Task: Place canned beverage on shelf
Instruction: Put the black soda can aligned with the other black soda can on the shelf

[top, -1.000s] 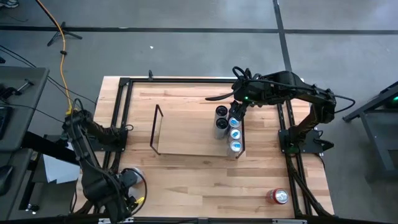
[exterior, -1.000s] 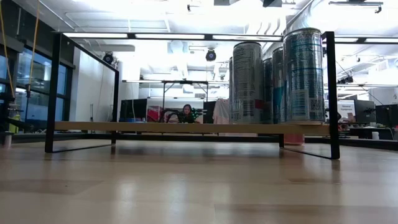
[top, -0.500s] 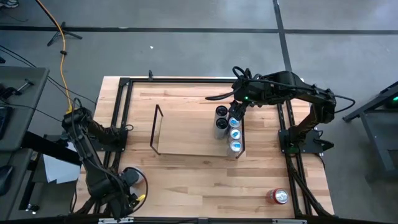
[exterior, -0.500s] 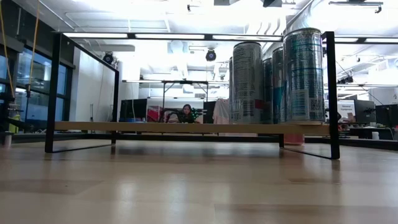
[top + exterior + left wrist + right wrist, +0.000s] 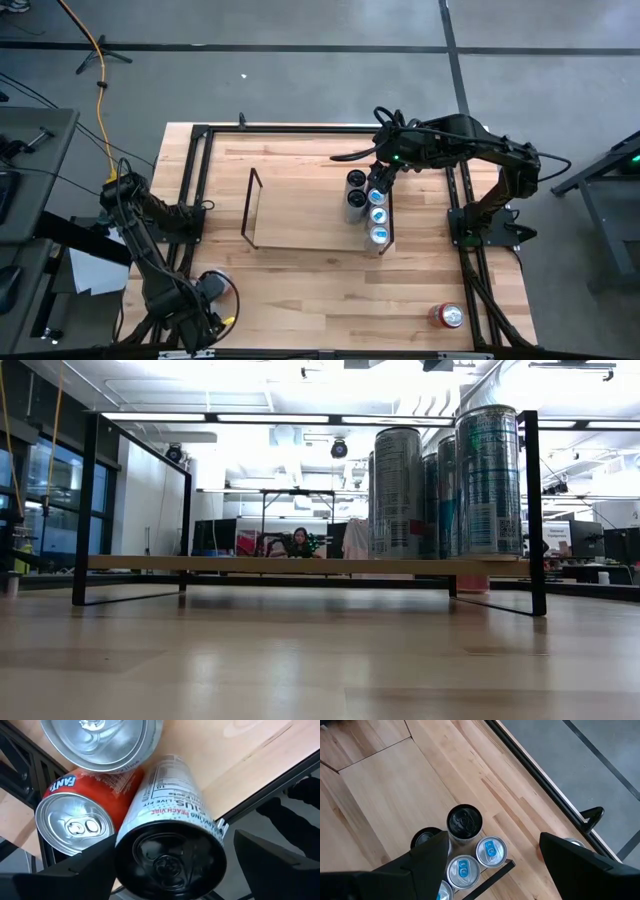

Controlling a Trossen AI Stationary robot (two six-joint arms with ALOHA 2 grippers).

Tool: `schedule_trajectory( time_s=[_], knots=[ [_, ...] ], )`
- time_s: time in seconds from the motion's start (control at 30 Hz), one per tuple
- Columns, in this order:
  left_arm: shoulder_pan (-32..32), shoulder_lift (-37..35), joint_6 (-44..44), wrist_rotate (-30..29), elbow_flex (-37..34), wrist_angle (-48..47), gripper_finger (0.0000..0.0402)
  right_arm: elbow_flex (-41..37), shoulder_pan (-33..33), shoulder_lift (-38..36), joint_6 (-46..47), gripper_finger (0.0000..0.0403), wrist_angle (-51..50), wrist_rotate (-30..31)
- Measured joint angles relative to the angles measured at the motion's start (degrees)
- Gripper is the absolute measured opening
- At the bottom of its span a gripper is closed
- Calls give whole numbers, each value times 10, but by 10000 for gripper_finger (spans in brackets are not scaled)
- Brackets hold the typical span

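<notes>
A white can with a black top (image 5: 170, 855) stands upright at the table's near-left corner, beside an orange Fanta can (image 5: 75, 820) and a silver can (image 5: 100, 735). My left gripper (image 5: 205, 300) points down over it, open, one finger on either side of the white can. The shelf (image 5: 310, 215) is a low light-wood board with black wire ends; several cans (image 5: 375, 205) stand on its right end. My right gripper (image 5: 383, 172) hangs open above those cans (image 5: 465, 822), touching none. My left gripper comes from above with its fingers beside the white can's upper wall. One finger (image 5: 85, 867) stands right at the can's side, and I cannot tell whether it touches. A gap shows between the can and the other finger (image 5: 270, 865). The can stands on the table.
A red can (image 5: 447, 316) stands near the table's near-right corner. Black metal rails (image 5: 195, 200) run along the table's left, right and far sides. The shelf's left and middle part (image 5: 250, 564) is bare board.
My left gripper has sunk toward the cans at the near-left corner, still pointing down.
</notes>
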Motion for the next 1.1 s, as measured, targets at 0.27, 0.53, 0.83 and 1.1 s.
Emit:
schedule_trajectory(
  time_s=[0.27,0.53,0.83,1.1],
  knots=[
    [19,-9,55,48,7,0,232,0,0,0,-14,298,0,1],
    [63,-76,105,46,27,-1,174,0,0,0,-15,298,0,8],
    [140,-163,197,-24,75,0,174,0,0,0,-21,298,0,-4],
    [313,-177,408,-79,132,11,174,0,17,0,-52,298,-7,-54]
  ],
)
